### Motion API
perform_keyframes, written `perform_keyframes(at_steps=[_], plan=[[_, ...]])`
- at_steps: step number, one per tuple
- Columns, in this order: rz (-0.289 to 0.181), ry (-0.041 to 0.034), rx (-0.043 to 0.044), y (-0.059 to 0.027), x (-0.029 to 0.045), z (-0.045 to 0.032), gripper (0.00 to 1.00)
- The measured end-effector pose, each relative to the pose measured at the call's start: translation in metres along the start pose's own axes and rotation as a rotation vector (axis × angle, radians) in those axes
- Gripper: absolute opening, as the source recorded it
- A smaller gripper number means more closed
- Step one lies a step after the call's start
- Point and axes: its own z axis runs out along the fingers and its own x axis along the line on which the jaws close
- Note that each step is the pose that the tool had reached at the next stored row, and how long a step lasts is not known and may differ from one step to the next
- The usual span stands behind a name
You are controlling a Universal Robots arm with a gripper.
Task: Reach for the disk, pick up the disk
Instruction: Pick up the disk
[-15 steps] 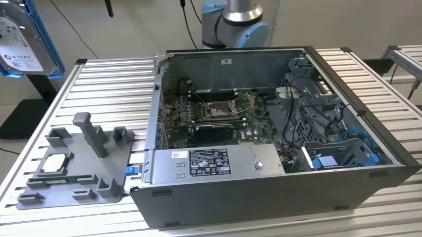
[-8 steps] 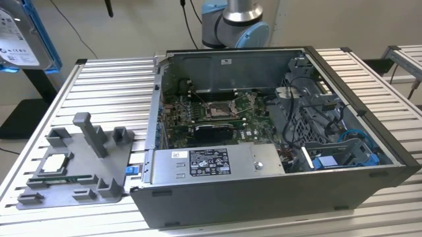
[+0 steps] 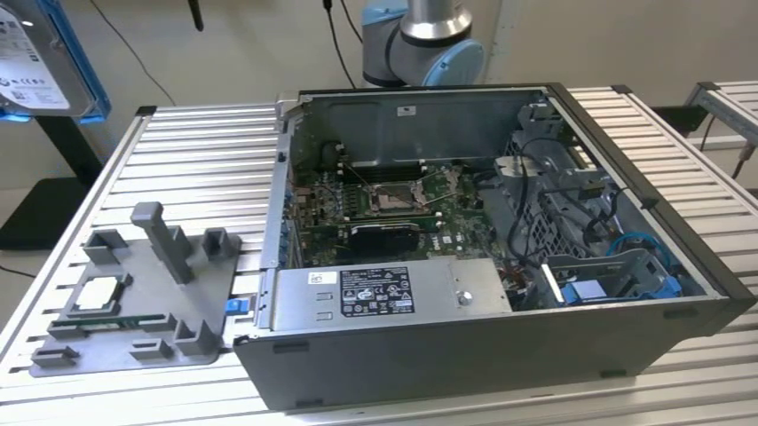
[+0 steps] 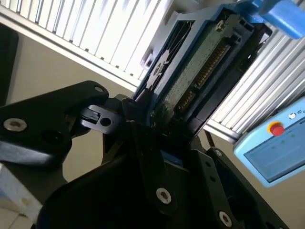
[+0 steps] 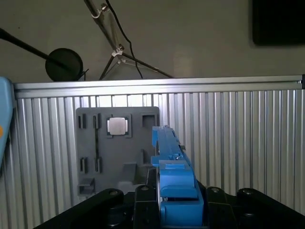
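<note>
The disk hangs high at the exterior view's upper left, above the table's corner, its white label facing out inside the blue bracket. In the second wrist view my gripper is shut on the disk, with black fingers clamping its lower end and its green circuit board and connector showing. The first wrist view looks along the disk edge-on, its blue bracket rising from my gripper well above the table.
An open computer case fills the middle of the slatted aluminium table. A grey fixture tray with a small silver chip lies at the exterior view's left; the tray sits below the disk. A pendant is nearby.
</note>
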Motion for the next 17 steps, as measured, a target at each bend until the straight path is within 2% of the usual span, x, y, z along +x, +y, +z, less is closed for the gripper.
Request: perform_keyframes(at_steps=[5,7,14,17], plan=[[-0.003,-0.0090,0.0216,0.0004,-0.0003,-0.0043,0.00],[-0.004,-0.0106,0.0269,0.0006,-0.0005,-0.0082,0.00],[-0.004,-0.0116,0.0297,0.0006,-0.0024,-0.0328,0.00],[-0.004,-0.0116,0.0296,0.0006,-0.0027,-0.0359,0.00]])
